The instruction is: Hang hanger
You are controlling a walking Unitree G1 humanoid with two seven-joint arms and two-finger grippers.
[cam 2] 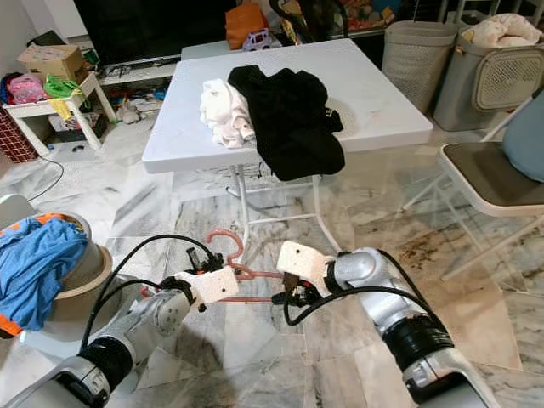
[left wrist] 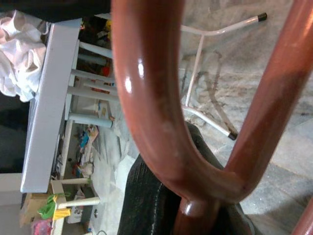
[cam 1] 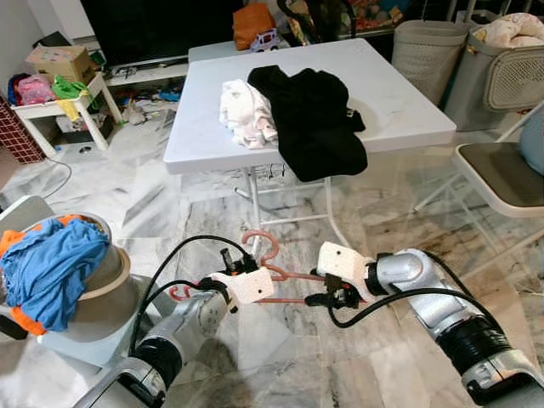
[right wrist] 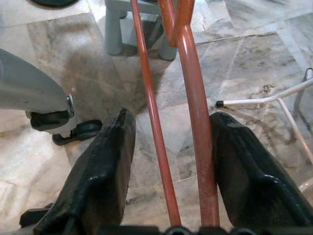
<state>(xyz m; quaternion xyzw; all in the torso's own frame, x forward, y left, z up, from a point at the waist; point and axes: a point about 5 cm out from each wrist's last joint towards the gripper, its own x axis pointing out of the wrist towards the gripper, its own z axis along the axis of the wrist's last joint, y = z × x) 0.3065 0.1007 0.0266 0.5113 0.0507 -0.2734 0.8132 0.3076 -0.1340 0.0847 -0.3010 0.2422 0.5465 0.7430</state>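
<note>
Hanger held, not yet hung.
Left gripper jaws clamp the hanger; right gripper jaws stand apart around its bars.

White folding table carries 2 garments — black clothes, white cloth; laundry basket behind.

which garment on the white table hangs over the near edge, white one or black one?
The black garment: it drapes past the near edge of the white table, toward the hanger. The white garment beside it, on the robot's left, stays bunched on the tabletop.
</note>
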